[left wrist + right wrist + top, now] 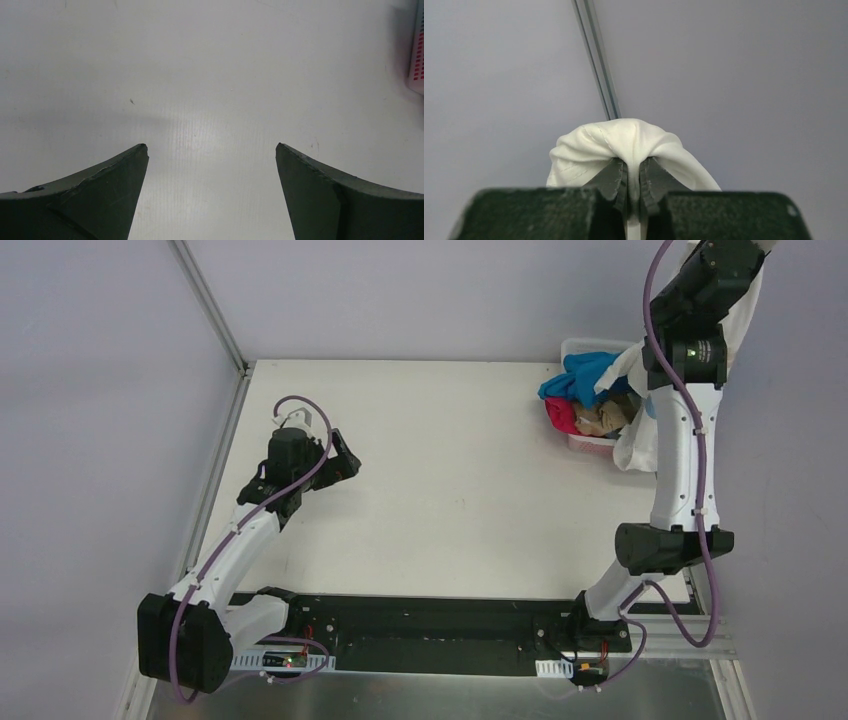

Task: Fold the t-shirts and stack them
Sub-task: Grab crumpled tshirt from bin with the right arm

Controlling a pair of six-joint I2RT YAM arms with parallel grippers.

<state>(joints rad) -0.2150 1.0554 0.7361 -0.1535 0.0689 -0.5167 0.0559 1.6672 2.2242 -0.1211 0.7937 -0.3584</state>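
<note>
Smooth white table (450,490) | right fingers (611,181) pinch soft bunched white tee (624,137)

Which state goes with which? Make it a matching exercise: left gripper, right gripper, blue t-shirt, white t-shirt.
Column one:
1. left gripper
2. right gripper
3. blue t-shirt
4. white t-shirt

Column two:
A. heaped in the basket
B. open above bare table
C. hanging in the air
D. shut on a fold of cloth

Pairs: 1-B, 2-D, 3-A, 4-C.
</note>
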